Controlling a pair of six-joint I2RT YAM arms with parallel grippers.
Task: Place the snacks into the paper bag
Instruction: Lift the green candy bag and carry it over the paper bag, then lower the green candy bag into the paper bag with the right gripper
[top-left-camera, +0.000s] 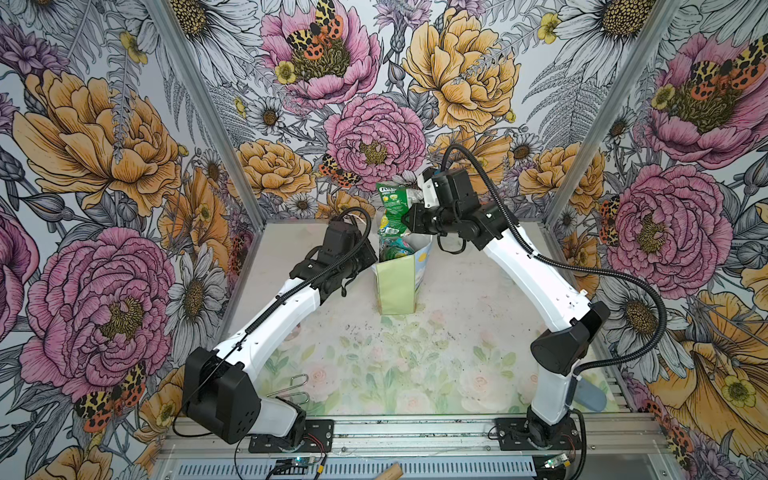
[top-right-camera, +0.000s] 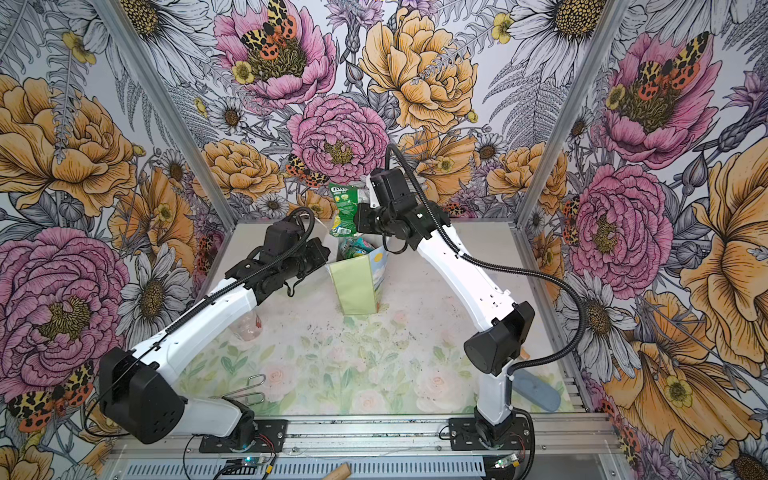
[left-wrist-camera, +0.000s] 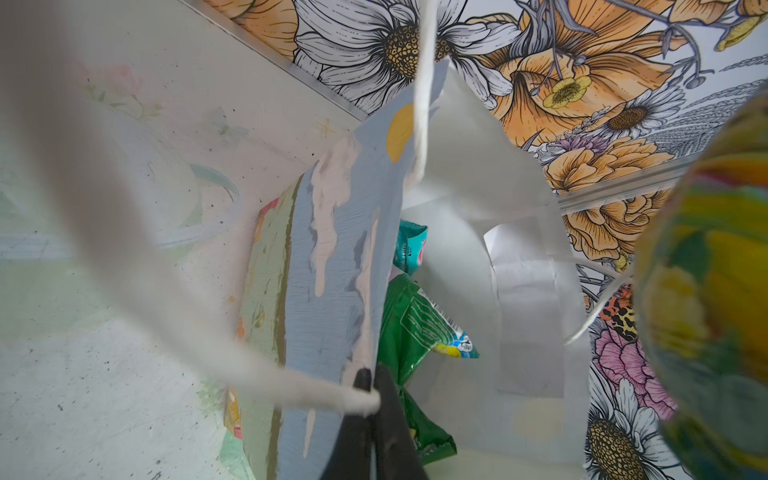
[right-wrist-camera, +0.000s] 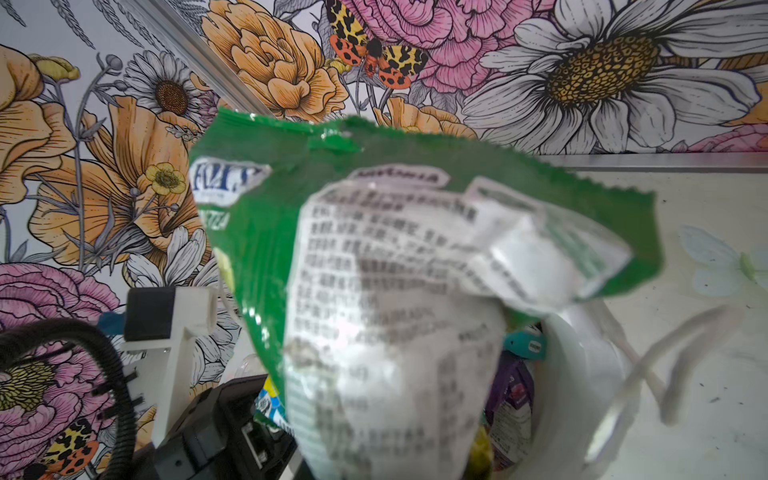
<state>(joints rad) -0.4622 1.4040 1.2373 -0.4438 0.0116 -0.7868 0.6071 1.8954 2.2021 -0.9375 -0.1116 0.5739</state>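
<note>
— That green packet (top-left-camera: 392, 203) has a white label panel with dark print.
— The paper bag (top-left-camera: 395, 291) is pale green on its side, streaky blue-grey with a yellow dot on its face, white inside. A teal packet (left-wrist-camera: 409, 249) too.

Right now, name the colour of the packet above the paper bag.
Green packet, white printed label; clearest in the right wrist view.

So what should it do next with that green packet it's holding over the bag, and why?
Probably lower the right pincer so the green packet sinks into the paper bag before letting go. The packet hangs right over the bag's open mouth, other packets already lie inside, and the left pincer pinches the rim to hold it open.
</note>
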